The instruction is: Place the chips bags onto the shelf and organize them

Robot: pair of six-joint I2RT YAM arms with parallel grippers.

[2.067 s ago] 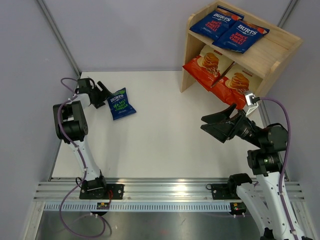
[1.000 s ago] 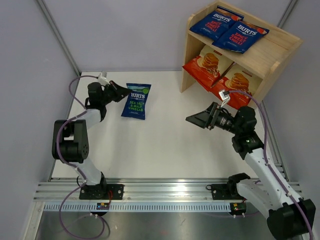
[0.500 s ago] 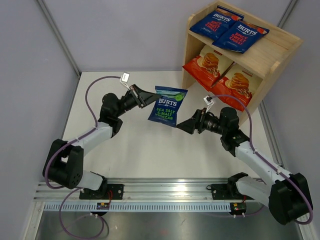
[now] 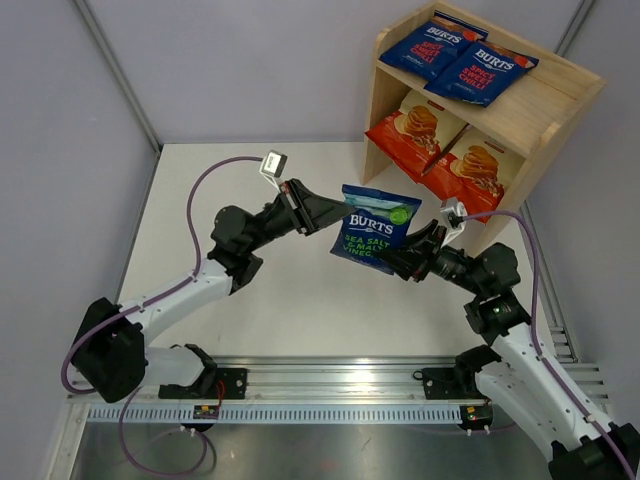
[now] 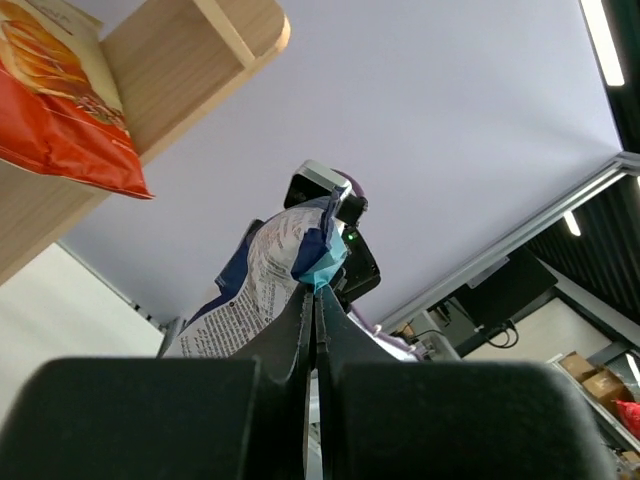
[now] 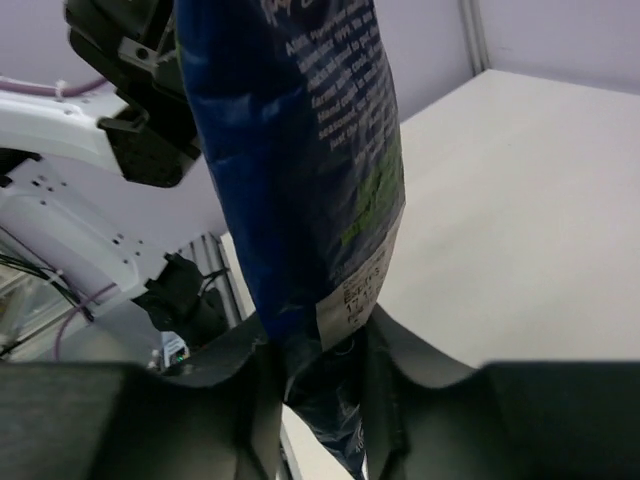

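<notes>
Bright, even light leaves faint shadows on the table (image 4: 300, 300), a ceiling strip (image 5: 598, 40) glares, and the close green-lettered bag (image 6: 300, 150) looks soft.

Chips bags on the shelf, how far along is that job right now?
Four are shelved: two red-lettered Burts bags on the top tier of the shelf, two Cassava Chips bags below. In hand: the green-lettered Burts bag, held in the air, left gripper and right gripper both pinching it. Left: setting that last bag on the shelf.

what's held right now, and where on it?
Left pincer is shut on the green-lettered Burts bag, pinching its upper-left edge, bag off the table. Right pincer straddles the bag's lower-right edge; whether it is clamped cannot be told.
</notes>
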